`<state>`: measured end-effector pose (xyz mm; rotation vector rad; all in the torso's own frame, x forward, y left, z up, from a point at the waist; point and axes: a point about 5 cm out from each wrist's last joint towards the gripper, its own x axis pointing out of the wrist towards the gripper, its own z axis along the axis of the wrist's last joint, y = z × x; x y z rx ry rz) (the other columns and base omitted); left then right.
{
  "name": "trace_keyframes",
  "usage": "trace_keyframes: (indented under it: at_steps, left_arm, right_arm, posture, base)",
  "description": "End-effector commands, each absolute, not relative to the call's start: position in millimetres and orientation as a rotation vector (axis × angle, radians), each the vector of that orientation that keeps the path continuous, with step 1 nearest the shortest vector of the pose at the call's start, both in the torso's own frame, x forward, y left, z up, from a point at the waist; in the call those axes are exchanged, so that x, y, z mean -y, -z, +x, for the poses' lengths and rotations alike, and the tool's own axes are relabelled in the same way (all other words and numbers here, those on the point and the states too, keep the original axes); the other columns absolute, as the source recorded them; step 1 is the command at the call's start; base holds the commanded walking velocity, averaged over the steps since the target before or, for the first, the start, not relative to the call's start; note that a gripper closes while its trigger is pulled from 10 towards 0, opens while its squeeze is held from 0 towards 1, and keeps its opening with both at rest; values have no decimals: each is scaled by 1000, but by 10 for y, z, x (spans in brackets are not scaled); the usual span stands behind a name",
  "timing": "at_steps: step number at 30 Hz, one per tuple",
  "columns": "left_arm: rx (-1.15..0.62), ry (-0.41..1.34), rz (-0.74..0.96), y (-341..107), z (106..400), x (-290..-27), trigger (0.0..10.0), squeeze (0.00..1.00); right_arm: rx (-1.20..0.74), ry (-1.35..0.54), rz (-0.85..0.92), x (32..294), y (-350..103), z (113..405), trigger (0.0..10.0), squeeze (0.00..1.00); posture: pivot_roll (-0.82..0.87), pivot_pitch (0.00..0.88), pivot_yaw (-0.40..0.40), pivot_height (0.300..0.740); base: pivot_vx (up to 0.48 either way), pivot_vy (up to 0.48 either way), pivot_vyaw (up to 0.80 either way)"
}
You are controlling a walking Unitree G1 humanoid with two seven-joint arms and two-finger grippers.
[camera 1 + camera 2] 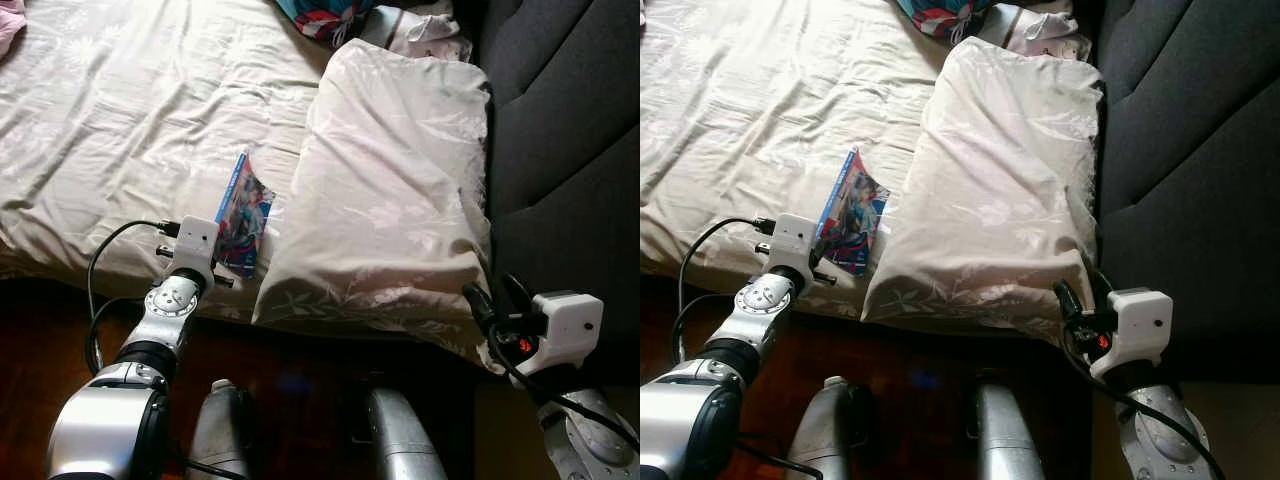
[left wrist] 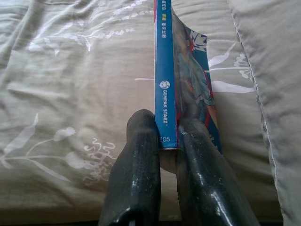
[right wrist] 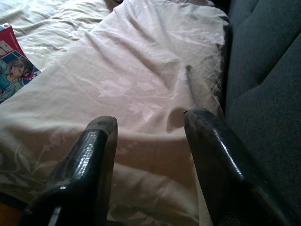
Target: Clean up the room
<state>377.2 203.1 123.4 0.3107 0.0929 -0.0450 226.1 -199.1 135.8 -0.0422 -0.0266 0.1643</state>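
Sunlit bed (image 1: 120, 120), dark headboard (image 1: 570, 150), perhaps wooden floor (image 1: 300, 385)

Head stereo pair: looking forward and down from above the bed's (image 1: 120, 110) near edge, both eyes sharing the pillow (image 1: 390, 190), the comic book (image 1: 243, 215) and the dark headboard (image 1: 1190, 130). Left wrist: close along the left gripper (image 2: 168, 141), facing the book's spine. Right wrist: low over the right gripper (image 3: 150, 127), facing the pillow, book at the edge.
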Motion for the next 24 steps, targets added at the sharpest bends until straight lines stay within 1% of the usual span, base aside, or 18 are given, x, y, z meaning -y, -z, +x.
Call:
trace_keyframes:
  at_steps: [1,5,10,12,13,14,16,17,18,19,20,24]
  left_arm:
    - [-178,77,291,-1007,3683,-1974,10000,0]
    - [-170,89,258,-1002,3686,-1917,10000,0]
    - [-154,106,271,-1030,3703,-1868,10000,0]
    - [-149,108,278,-1044,3710,-1865,10000,16]
    - [-143,106,286,-1063,3719,-1870,10000,318]
    - [-139,97,293,-1082,3728,-1885,10000,506]
    - [-138,93,296,-1090,3732,-1892,10000,506]
    - [-138,93,296,-1092,3733,-1894,10000,620]
    - [-138,92,298,-1093,3733,-1895,10000,620]
    - [-138,90,314,-1096,3735,-1900,10000,678]
    - [-137,87,319,-1098,3735,-1905,10000,671]
    - [-131,78,328,-1103,3733,-1921,10000,694]
  right_arm:
    - [15,-150,-57,2036,-1365,2197,10000,0]
    - [15,-150,-57,2031,-1375,2197,10000,0]
    - [12,-147,-59,2041,-1382,2187,10000,0]
    - [11,-148,-60,2041,-1384,2183,10000,0]
    - [10,-147,-60,2041,-1383,2184,10000,0]
    - [10,-147,-60,2042,-1384,2183,10000,0]
    - [10,-148,-60,2041,-1385,2183,10000,0]
    - [10,-148,-61,2041,-1385,2185,10000,0]
    - [10,-148,-61,2042,-1385,2187,10000,0]
    - [10,-147,-61,2043,-1386,2189,10000,0]
    - [10,-146,-60,2043,-1385,2190,10000,0]
    - [7,-144,-59,2044,-1380,2183,10000,0]
  posture:
    - [-296,479,-117,646]
    - [-304,483,-122,646]
    - [-307,491,-126,646]
    - [-307,491,-126,646]
    - [-307,491,-126,646]
    - [-305,492,-126,646]
    - [-305,492,-126,646]
    - [-305,494,-126,646]
    - [-305,494,-126,646]
    - [-305,494,-126,646]
    - [-303,495,-124,646]
    - [-300,495,-121,646]
  base:
    - [0,0,0]
    - [0,0,0]
    - [0,0,0]
    - [0,0,0]
    - [0,0,0]
    - [0,0,0]
    - [0,0,0]
    - [0,0,0]
    - [0,0,0]
    - [0,0,0]
    - [0,0,0]
    - [0,0,0]
